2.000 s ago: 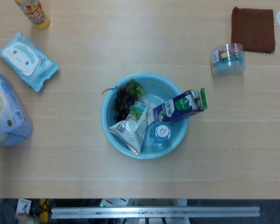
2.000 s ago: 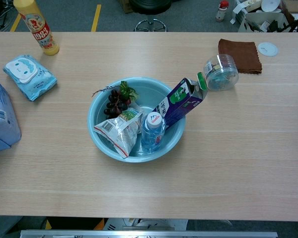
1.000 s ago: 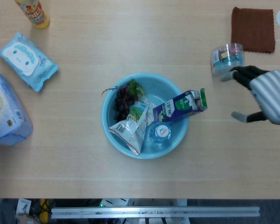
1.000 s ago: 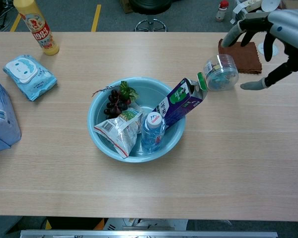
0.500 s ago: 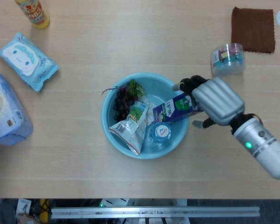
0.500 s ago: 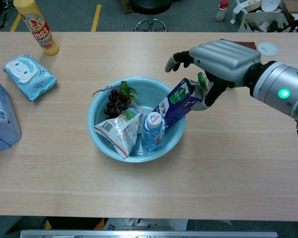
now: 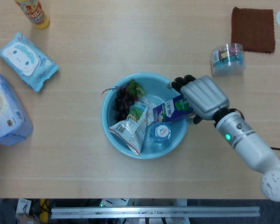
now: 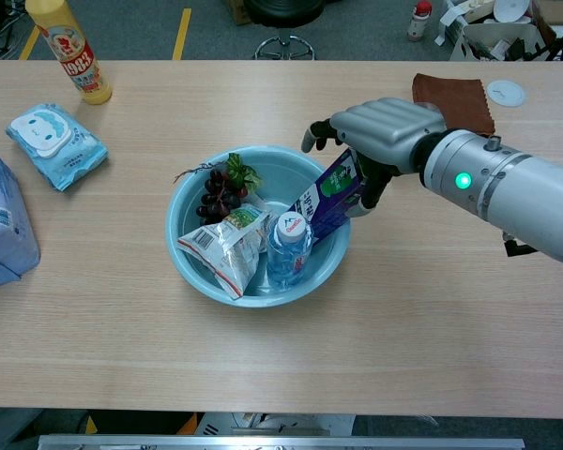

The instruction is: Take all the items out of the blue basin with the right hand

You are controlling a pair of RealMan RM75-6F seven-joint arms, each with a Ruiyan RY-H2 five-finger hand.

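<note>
The blue basin [image 7: 107,126] [image 8: 181,251] sits mid-table. In it are dark grapes [image 7: 122,99] [image 8: 218,192], a crinkled snack bag [image 7: 130,126] [image 8: 223,246], an upright water bottle [image 7: 159,132] [image 8: 288,246] and a purple milk carton [image 7: 170,109] [image 8: 324,197] leaning over the right rim. My right hand [image 7: 203,97] [image 8: 380,127] covers the carton's green-capped top. Its fingers reach past the carton's far side and the thumb lies on the near side, still apart. The carton rests where it leaned. My left hand shows in neither view.
A clear jar [image 7: 227,59] lies right of the basin, with a brown cloth [image 7: 253,29] [image 8: 460,98] and a white lid [image 8: 505,92] behind it. At the left are a wipes pack [image 7: 27,60], a yellow bottle [image 7: 33,13] and a blue package [image 7: 4,114].
My right hand came in from the right edge, passed the jar and moved left onto the carton's top. The items in the basin have not shifted.
</note>
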